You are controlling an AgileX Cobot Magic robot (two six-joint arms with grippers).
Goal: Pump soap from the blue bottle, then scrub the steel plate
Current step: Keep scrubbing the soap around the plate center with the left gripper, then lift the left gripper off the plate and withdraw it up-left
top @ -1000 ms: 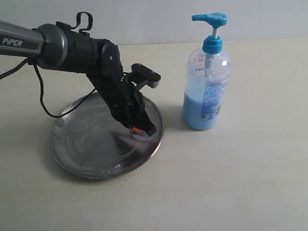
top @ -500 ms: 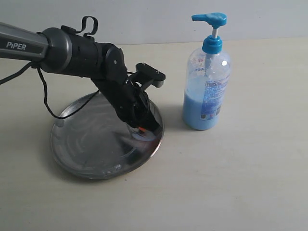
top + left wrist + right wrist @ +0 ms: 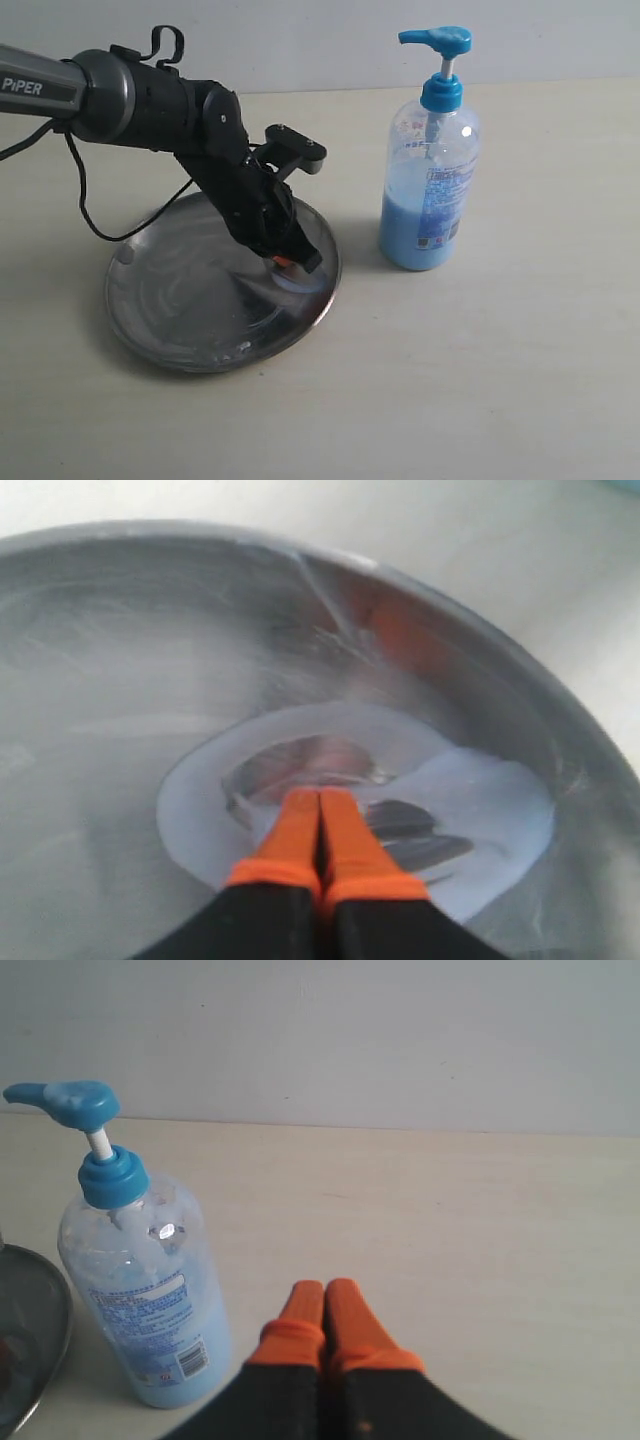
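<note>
With the left gripper (image 3: 320, 815) closed and empty, tips in the soap (image 3: 490, 810), strokes are best carried across the steel plate (image 3: 170, 300) toward the exterior view's left. The right gripper (image 3: 325, 1305) is likewise closed on nothing.

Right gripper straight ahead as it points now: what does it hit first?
Nothing close, it seems. The right gripper points past the blue bottle, which stands off to one side; ahead is open table, then the wall, though depth is unclear.
</note>
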